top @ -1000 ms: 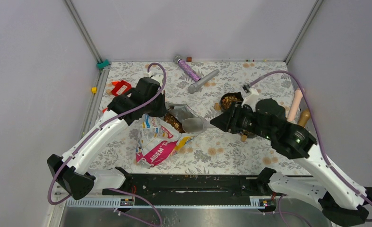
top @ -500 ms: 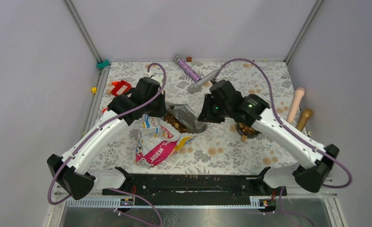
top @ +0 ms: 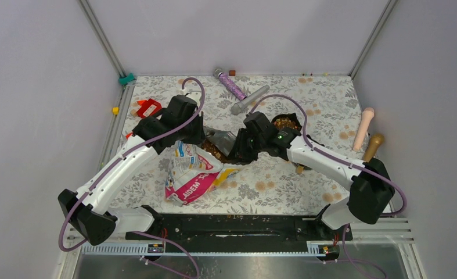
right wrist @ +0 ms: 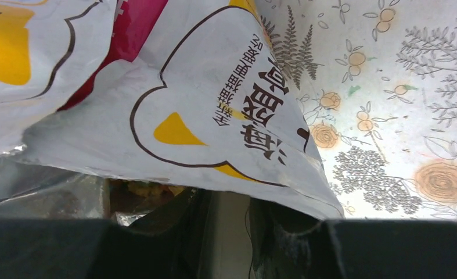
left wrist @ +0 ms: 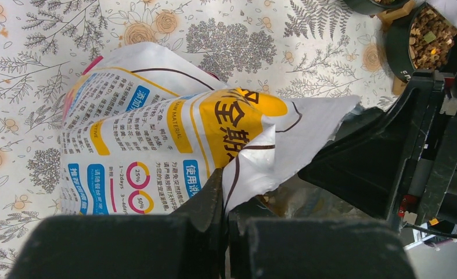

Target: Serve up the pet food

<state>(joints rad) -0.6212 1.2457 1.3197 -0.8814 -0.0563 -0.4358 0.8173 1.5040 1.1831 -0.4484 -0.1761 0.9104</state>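
Note:
The pet food bag [top: 190, 174] lies on the floral mat, and brown kibble [top: 213, 150] shows in its torn silver mouth. My left gripper [left wrist: 226, 197] is shut on the bag's upper edge [left wrist: 255, 157] and holds the mouth up. Inside that mouth is my right gripper [top: 237, 152], shut on a grey scoop handle [right wrist: 229, 232]. The scoop's cup is hidden under the bag's flap [right wrist: 214, 116]. Some kibble [right wrist: 144, 189] shows just left of the right fingers. A dark bowl [top: 284, 123] with kibble [left wrist: 429, 32] stands right of the bag.
At the back lie a purple glitter tube [top: 231, 86] and a grey tube [top: 250, 99]. A red object [top: 149, 107] sits at the left, a beige cylinder [top: 363, 128] and a brown one [top: 373, 146] at the right edge. A second dark bowl [left wrist: 371, 4] shows partly.
My right arm swung left from beside the bowl and carried the grey scoop into the bag's mouth. The left arm and bag stayed put.

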